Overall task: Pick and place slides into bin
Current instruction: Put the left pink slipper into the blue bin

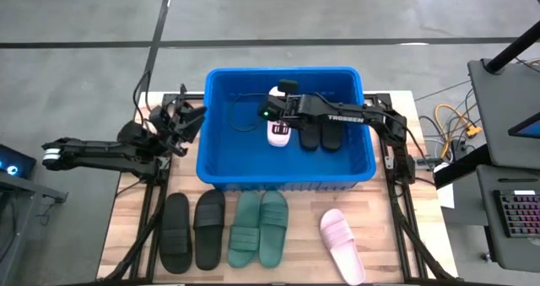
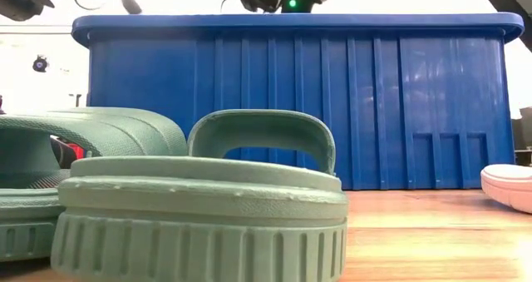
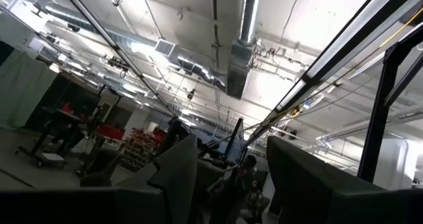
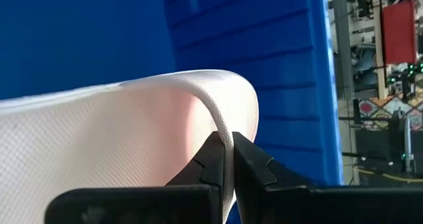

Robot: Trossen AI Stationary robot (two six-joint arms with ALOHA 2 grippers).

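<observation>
Nearest, along the lower edge of the high view, five slides lie on the wooden desk (image 1: 388, 261): a black pair (image 1: 192, 229) at lower left, a dark green pair (image 1: 258, 228) just right of it, and a single pink slide (image 1: 342, 245) toward lower right. In the low view two green slides fill the lower left foreground, the pink one's tip (image 2: 508, 185) peeks in at the right edge, and the blue wall rises behind.

Farther up, in the frame's centre, stands the bright blue bin (image 1: 287, 173). Inside it two black slides (image 1: 321, 136) lie side by side, right of centre. The right gripper (image 1: 276, 110) reaches in from the right, its arm lettered "TROSSEN"; its fingers are pinched tight on the strap of the other pink slide (image 1: 278, 128), as the right wrist view shows (image 4: 228, 145).

At middle left, outside the bin's left wall, waits the left gripper (image 1: 181, 117), fingers (image 3: 178, 178) parted and holding nothing.
</observation>
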